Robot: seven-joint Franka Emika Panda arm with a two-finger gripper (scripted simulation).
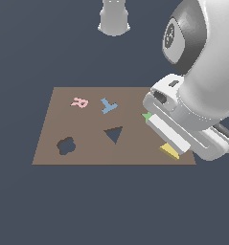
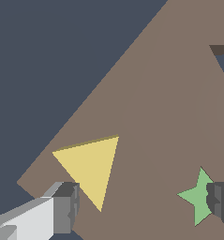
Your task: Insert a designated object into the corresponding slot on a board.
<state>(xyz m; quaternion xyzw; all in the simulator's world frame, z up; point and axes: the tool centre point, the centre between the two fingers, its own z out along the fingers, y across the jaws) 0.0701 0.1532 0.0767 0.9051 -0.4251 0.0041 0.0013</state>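
The yellow triangle block (image 2: 90,166) lies flat on the brown board (image 1: 87,143) near its corner, at the exterior view's right (image 1: 169,151). My gripper (image 2: 144,201) hovers low over the board and is open and empty. One finger (image 2: 66,206) is beside the triangle and the other finger (image 2: 221,199) overlaps the green star (image 2: 196,197). The dark triangular slot (image 1: 114,134) is to the exterior view's left of the gripper; only its corner shows in the wrist view (image 2: 223,54). The arm's hand (image 1: 176,119) hides most of the triangle and star in the exterior view.
A dark cloud-shaped hole (image 1: 65,145) is at the board's near corner on the exterior view's left. A pink letter piece (image 1: 79,102) and a blue letter-like piece (image 1: 108,105) lie on the far part. The robot base (image 1: 114,19) stands beyond the board.
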